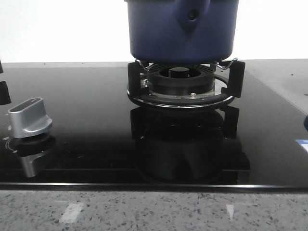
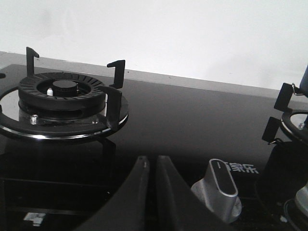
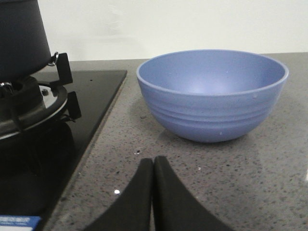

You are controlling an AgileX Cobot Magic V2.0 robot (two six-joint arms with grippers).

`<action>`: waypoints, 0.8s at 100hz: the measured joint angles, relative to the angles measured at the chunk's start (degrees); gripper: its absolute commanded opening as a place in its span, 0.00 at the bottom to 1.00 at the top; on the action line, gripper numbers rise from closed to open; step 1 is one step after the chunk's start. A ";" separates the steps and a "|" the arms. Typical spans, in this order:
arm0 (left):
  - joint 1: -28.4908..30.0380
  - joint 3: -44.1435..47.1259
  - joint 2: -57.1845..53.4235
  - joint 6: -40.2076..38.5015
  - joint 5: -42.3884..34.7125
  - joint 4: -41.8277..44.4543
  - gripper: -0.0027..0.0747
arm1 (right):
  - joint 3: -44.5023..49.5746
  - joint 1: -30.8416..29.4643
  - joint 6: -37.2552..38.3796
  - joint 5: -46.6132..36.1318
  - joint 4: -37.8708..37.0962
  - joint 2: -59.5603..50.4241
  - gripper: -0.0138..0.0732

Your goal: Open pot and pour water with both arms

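Front view: your pot (image 1: 182,30) sits on the black burner grate (image 1: 185,84) at the far middle of the glass hob (image 1: 86,125), its teardrop bracket facing the camera; its top is cut off by the frame, so you cannot tell whether a lid is on. A silver knob (image 1: 30,117) stands at the hob's near left. Neither arm shows here.

Left wrist view: your left claw (image 2: 150,166) hangs low over the hob with its fingertips nearly touching — narrow, holding nothing. An uncovered second burner (image 2: 61,98) lies beyond it, and the silver knob (image 2: 222,190) is just beside the fingers.

Right wrist view: your right claw (image 3: 153,166) is pressed closed and empty above the speckled desk (image 3: 216,178). A blue bowl (image 3: 212,94) stands on the desk beyond it — its inside is partly visible. The pot (image 3: 21,38) rests on its grate at the edge of this view.
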 measured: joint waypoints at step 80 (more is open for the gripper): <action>0.00 -17.07 6.80 1.45 8.09 -24.29 0.01 | -17.94 0.00 0.12 17.77 20.63 7.60 0.11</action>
